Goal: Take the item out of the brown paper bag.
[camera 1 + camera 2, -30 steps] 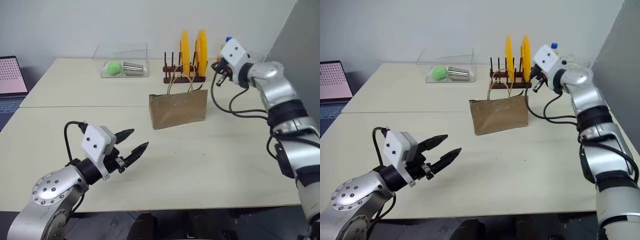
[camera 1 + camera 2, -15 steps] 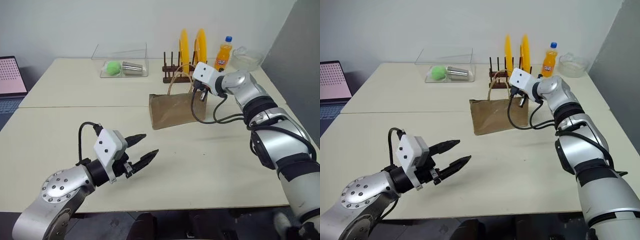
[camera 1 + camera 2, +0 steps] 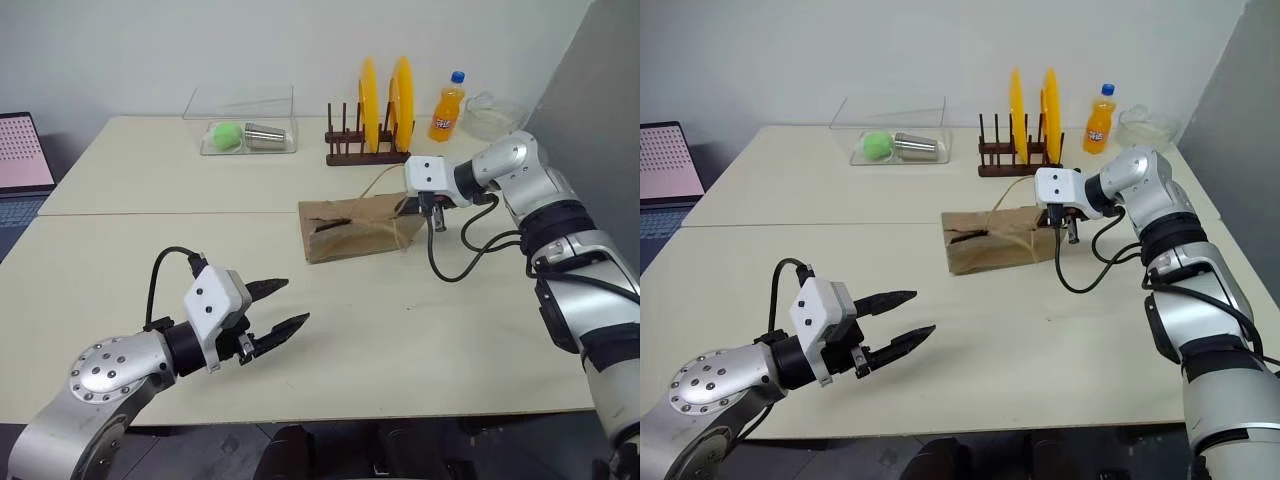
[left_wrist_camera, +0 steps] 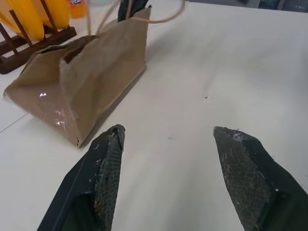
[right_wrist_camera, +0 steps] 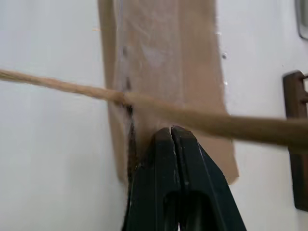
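Left eye view: at the far left edge a laptop (image 3: pixel 22 150) with a pink screen sits by the pale counter (image 3: pixel 450 330). Low in the foreground, the left pincer (image 3: pixel 282 307) hovers over the counter's near part with its two black fingers spread apart and nothing between them; in the left wrist view the fingertips (image 4: pixel 109 159) frame bare counter, with the bag lying beyond them. Toward the back, a clear plastic box (image 3: pixel 243 122) holds a green ball (image 3: pixel 228 134) and a metal cup (image 3: pixel 266 135) lying on its side. Right of the box stands a dark wooden rack (image 3: pixel 365 155) carrying two yellow plates (image 3: pixel 385 92) on edge. In front of the rack the brown paper bag (image 3: pixel 352 228) lies slumped and flattened on the counter, its tan handles (image 3: pixel 385 180) trailing toward the right. The right pincer (image 3: pixel 413 207) is at the bag's right end, angled downward; in the right wrist view its fingers (image 5: pixel 166 159) are pressed together, their tips against the bag's paper just under one handle cord, but I cannot tell whether any paper is pinched between them. The item is not visible; presumably hidden inside the bag, though I cannot tell. Behind, an orange soda bottle (image 3: pixel 446 106) with a blue cap stands beside a clear glass bowl (image 3: pixel 492 115).
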You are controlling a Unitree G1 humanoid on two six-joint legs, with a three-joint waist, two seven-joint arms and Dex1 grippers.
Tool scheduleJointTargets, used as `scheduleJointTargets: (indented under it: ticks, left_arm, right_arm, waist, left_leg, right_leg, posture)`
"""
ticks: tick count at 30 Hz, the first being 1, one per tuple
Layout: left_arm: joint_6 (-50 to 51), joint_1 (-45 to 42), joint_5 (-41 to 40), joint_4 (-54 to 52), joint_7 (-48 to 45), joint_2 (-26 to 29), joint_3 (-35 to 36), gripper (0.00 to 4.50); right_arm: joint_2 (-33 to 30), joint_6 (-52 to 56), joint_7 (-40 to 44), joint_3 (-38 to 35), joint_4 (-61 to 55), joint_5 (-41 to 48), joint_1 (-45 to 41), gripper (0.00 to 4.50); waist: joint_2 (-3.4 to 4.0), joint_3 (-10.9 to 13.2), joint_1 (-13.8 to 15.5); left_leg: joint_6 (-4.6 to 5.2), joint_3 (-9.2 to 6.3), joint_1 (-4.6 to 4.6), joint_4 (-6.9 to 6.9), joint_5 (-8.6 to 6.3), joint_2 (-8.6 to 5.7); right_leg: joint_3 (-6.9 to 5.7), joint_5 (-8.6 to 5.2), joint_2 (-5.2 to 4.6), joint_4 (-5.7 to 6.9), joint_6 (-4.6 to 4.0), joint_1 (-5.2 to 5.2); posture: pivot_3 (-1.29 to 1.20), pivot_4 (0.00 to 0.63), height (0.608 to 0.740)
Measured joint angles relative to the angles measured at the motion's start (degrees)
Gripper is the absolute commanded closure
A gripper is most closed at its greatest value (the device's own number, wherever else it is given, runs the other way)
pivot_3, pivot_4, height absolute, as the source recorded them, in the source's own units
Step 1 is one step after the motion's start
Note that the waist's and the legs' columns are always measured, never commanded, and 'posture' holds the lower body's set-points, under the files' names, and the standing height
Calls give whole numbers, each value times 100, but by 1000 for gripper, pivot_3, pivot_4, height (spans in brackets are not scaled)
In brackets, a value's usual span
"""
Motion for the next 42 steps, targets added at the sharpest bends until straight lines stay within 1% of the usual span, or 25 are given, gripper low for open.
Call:
scheduleJointTargets:
  ticks: [5,12,16,19,20,22,23,25,27,31,32,36,39,42]
  left_arm:
    - [-103,-29,-49,115,-108,80,-52,1394]
    - [-259,-126,-53,222,-233,164,-191,1394]
    - [-353,-262,-47,383,-387,321,-291,1394]
    - [-538,-682,-9,638,-690,580,-436,1394]
    - [-604,-855,53,737,-796,701,-495,1226]
    - [-788,-1181,233,953,-1024,927,-696,832]
    - [-930,-1425,366,1102,-1181,987,-911,573]
    - [-1358,-2017,702,1389,-1558,976,-1483,10]
    - [-1678,-2515,956,1621,-1854,818,-2023,0]
    - [-1978,-3389,1262,2163,-2166,283,-2766,0]
    - [-2211,-3638,1455,2400,-2251,108,-2970,0]
    - [-3049,-3995,2048,3137,-2500,-224,-3470,0]
    - [-3414,-4059,2305,3448,-2636,-429,-3697,0]
    - [-3663,-4067,2468,3557,-2745,-526,-3865,0]
  right_arm:
    - [-271,630,474,-15,-1538,295,770,4460]
    - [-637,1498,566,-128,-3141,660,1348,4460]
    - [-980,2235,557,-530,-4216,1119,1650,4460]
    - [-1344,3217,442,-1161,-5448,1768,2210,4460]
    - [-1415,3582,374,-1356,-5870,1999,2495,4493]
    - [-1508,4259,144,-1669,-6646,2407,3176,4107]
    - [-1526,4565,-59,-1877,-7022,2568,3614,3906]
    - [-1424,5177,-560,-2304,-7865,2862,4700,3264]
    - [-1321,5795,-992,-2477,-8573,3197,5532,2495]
    - [-1293,6607,-1618,-3100,-9698,3797,6289,1045]
    - [-1271,6791,-1821,-3254,-9998,3934,6583,715]
    - [-1159,7295,-2315,-3650,-10633,4313,7427,715]
    - [-1211,7427,-2602,-4065,-10704,4549,8018,715]
    - [-1364,7397,-2844,-4312,-10711,4735,8340,715]
  waist:
    - [2,1,11]
    - [7,5,16]
    - [12,10,39]
    - [12,10,111]
    - [12,10,135]
    - [12,10,163]
    - [12,10,178]
    - [11,9,264]
    - [22,13,284]
    - [20,16,256]
    - [20,15,265]
    - [19,14,258]
    - [17,14,256]
    - [16,14,245]
  left_leg:
    - [0,-4,-1,-1,0,0]
    - [-1,-6,-2,-3,0,0]
    - [-1,-9,-7,-2,0,0]
    - [-1,-20,-12,-5,-1,1]
    - [-2,-21,-12,-5,-1,1]
    - [-2,-18,-17,-7,-1,1]
    - [-1,-18,-20,-8,-1,1]
    - [-2,-24,-34,-7,-1,1]
    - [-1,-15,-62,4,-1,-2]
    - [-1,-17,-73,12,0,0]
    - [-1,-20,-71,11,0,0]
    - [-1,-19,-72,10,0,0]
    - [0,-19,-73,12,0,0]
    - [0,-18,-71,12,0,0]
  right_leg:
    - [-2,-1,0,-2,0,0]
    - [-5,-3,0,-5,0,0]
    - [-8,-6,0,-10,5,0]
    - [-18,-9,0,-18,9,-1]
    - [-20,-14,0,-21,16,-1]
    - [-18,-19,0,-29,26,0]
    - [-18,-19,-1,-33,27,-1]
    - [-26,-19,-1,-42,29,-3]
    - [-18,-14,-2,-40,37,-28]
    - [-20,-9,3,-38,47,-38]
    - [-23,-10,3,-38,48,-34]
    - [-21,-10,6,-39,48,-33]
    - [-22,-9,6,-43,51,-30]
    - [-21,-8,6,-43,53,-30]
  posture:
    - [0,150,740]
    - [0,150,740]
    - [0,150,740]
    - [0,150,740]
    - [0,150,740]
    - [0,150,740]
    - [0,150,740]
    - [0,150,740]
    - [0,150,740]
    - [0,150,740]
    - [0,150,740]
    - [0,150,740]
    - [0,150,740]
    - [0,150,740]
